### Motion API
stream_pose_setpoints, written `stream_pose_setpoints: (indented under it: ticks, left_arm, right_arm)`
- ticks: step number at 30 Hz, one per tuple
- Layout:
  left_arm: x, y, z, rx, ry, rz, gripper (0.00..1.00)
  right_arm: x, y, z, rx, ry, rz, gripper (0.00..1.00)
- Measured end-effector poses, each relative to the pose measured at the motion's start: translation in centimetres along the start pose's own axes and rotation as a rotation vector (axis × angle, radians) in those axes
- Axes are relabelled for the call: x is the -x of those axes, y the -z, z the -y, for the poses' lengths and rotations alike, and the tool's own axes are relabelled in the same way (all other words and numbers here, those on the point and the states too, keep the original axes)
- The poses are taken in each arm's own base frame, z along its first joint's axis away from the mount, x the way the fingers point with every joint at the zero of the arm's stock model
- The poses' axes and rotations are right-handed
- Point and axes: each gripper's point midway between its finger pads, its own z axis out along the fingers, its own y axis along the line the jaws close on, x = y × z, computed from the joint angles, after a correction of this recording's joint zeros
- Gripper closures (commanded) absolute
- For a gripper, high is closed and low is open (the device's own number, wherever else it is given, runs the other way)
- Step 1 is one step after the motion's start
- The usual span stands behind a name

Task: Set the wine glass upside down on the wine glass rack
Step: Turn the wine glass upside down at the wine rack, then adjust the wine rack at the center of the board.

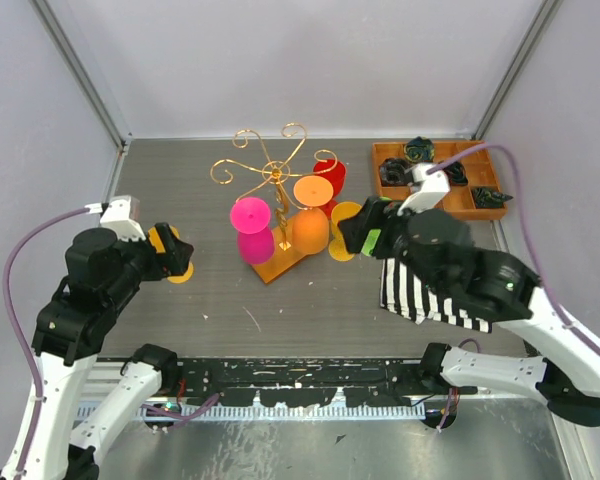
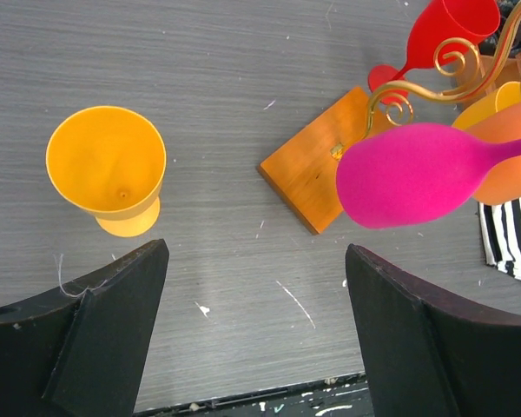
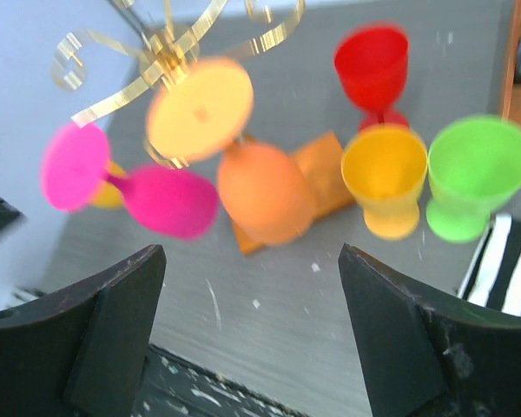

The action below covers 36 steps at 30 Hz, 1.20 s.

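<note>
Left gripper (image 2: pixel 256 252) splayed empty, right gripper (image 3: pixel 252 252) likewise, orange wine glass (image 1: pixel 310 231) inverted on rack (image 1: pixel 268 166)

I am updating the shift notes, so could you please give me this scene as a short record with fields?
Rack: gold wire rack on a wooden base, mid-table
Hung upside down: pink glass, orange glass
Upright by the rack: red glass, yellow glass, green glass
Upright, apart on the left: second yellow glass
Left gripper: open, empty, near the second yellow glass
Right gripper: open, empty, facing the rack
Also present: wooden tray back right, striped cloth
</note>
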Motion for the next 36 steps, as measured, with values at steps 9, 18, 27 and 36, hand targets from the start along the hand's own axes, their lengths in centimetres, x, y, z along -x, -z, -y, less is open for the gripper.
stream_pose_setpoints:
  ticks: [9, 18, 27, 36]
  left_arm:
    - [-2.6, -0.2, -0.7, 0.010, 0.007, -0.059, 0.11]
    - [-4.0, 0.0, -0.5, -0.017, 0.020, -0.075, 0.12]
    - [-5.0, -0.1, -0.2, -0.046, 0.040, -0.086, 0.12]
    - [-5.0, -0.1, 0.0, -0.054, 0.041, -0.087, 0.12]
  right_arm:
    - [10.4, 0.5, -5.2, 0.044, 0.059, 0.185, 0.23]
    - [9.0, -10.0, -11.5, -0.008, 0.262, 0.109, 0.45]
    - [5.8, -18.1, -11.8, -0.122, 0.408, 0.035, 0.47]
    - [6.3, -18.9, -10.0, -0.198, 0.430, 0.041, 0.56]
